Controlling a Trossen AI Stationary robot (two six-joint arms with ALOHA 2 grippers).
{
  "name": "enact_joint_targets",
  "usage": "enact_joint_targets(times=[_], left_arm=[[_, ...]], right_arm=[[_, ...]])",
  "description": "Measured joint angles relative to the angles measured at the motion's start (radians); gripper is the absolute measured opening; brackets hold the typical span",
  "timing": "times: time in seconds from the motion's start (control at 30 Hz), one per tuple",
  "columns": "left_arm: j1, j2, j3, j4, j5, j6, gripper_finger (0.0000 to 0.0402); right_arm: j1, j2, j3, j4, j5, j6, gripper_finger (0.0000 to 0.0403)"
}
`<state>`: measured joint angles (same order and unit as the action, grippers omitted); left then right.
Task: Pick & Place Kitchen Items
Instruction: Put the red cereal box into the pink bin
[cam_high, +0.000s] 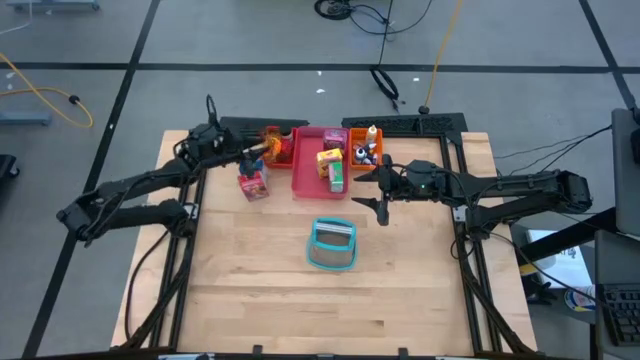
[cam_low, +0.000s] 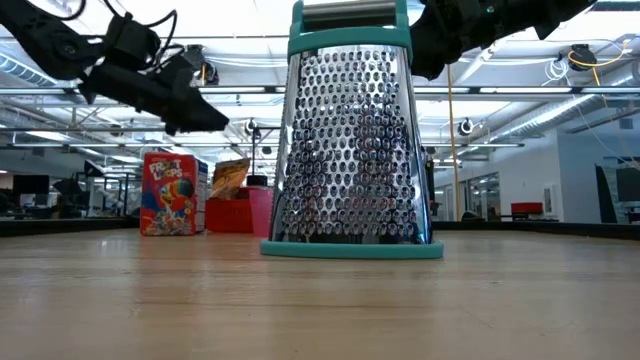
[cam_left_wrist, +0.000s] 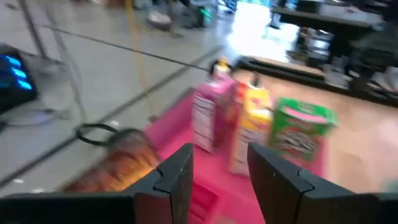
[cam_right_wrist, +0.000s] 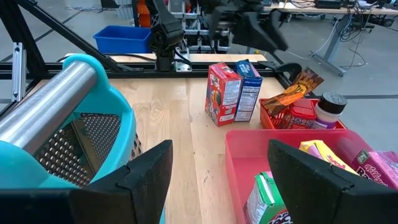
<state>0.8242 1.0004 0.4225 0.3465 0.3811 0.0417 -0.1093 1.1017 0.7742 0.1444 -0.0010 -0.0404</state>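
Note:
My left gripper (cam_high: 256, 151) (cam_left_wrist: 219, 180) hangs open above the red tray (cam_high: 283, 150), nothing between its fingers. An orange-brown packet (cam_right_wrist: 292, 91) sticks up out of that tray, leaning on its rim. The pink tray (cam_high: 312, 178) holds a pink carton (cam_left_wrist: 208, 115), a yellow carton (cam_left_wrist: 252, 127) and a green carton (cam_left_wrist: 301, 130), all standing upright. A red-blue carton (cam_high: 253, 184) (cam_low: 168, 193) stands on the table to the left of the pink tray. My right gripper (cam_high: 376, 193) (cam_right_wrist: 217, 186) waits open above the table, right of the pink tray.
A teal grater (cam_high: 332, 245) (cam_low: 350, 140) stands upright mid-table, nearer than the trays. An orange tray (cam_high: 365, 152) with small items sits right of the pink tray. Bare wood (cam_high: 250, 290) lies toward the near edge.

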Motion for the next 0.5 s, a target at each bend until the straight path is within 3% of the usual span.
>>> enact_joint_targets(times=[0.27, 0.5], left_arm=[[0.0, -0.172, 0.0, -0.345, 0.063, 0.133, 0.0152], [-0.007, -0.28, 0.0, -0.403, 0.056, 0.091, 0.0152]], right_arm=[[0.0, 0.0, 0.0, -0.002, 0.0, 0.0, 0.0254], [0.0, 0.0, 0.0, -0.002, 0.0, 0.001, 0.0254]])
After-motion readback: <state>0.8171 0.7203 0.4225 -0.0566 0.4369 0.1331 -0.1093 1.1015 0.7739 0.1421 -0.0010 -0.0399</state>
